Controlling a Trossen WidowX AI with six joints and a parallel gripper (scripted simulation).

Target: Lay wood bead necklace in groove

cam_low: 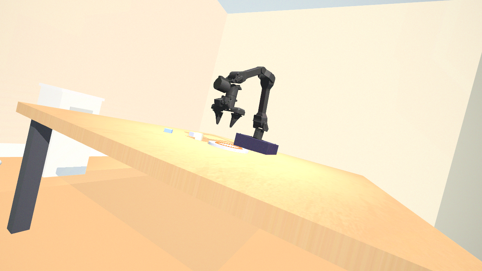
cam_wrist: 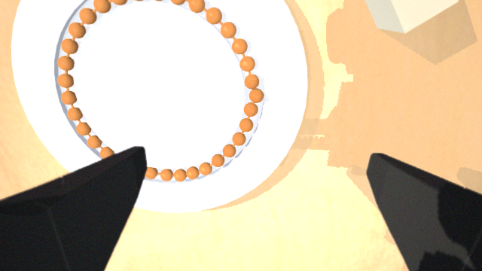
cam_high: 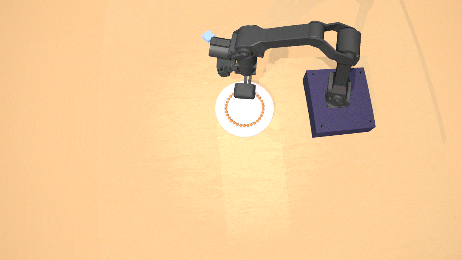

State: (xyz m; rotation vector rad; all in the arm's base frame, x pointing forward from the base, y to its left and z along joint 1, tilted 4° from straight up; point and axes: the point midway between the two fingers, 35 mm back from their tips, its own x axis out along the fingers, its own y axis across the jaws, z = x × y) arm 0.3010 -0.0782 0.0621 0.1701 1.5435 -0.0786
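The necklace of orange wood beads (cam_high: 244, 125) (cam_wrist: 247, 64) lies as a closed ring along the groove of the round white board (cam_high: 244, 131) (cam_wrist: 286, 94). In the wrist view the ring follows the groove all round where it shows; one bead at the right sits slightly outward, against the groove's outer edge. The ring's top is cut off there, and the left finger hides a few beads. My gripper (cam_low: 224, 125) (cam_wrist: 256, 153) is wide open and empty, well above the board. In the top view it covers the ring's upper part.
A light blue block (cam_high: 208, 35) (cam_low: 168, 130) lies beyond the board, partly behind the arm in the top view. A white block (cam_low: 199, 136) (cam_wrist: 425, 11) stands near the board. The dark purple arm base (cam_high: 342, 119) (cam_low: 255, 144) is right of the board.
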